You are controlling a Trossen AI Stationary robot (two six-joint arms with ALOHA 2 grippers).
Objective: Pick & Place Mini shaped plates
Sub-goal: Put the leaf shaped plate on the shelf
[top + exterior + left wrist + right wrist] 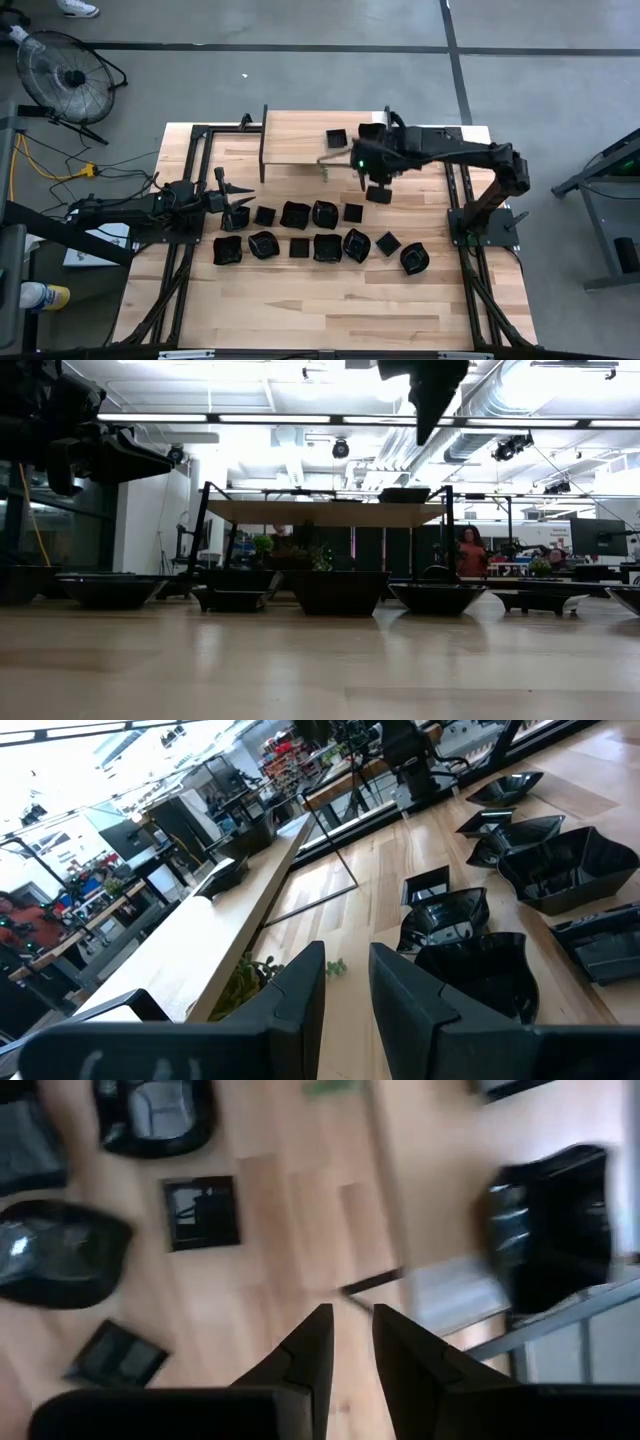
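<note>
Mini shaped plates in two rows across the middle of the wooden surface, two more on the raised shelf above; left gripper at left end, right gripper mid-frame, both jaws narrow, empty.

A row of black plates is seen on the table — a dark arm is hung above.
</note>
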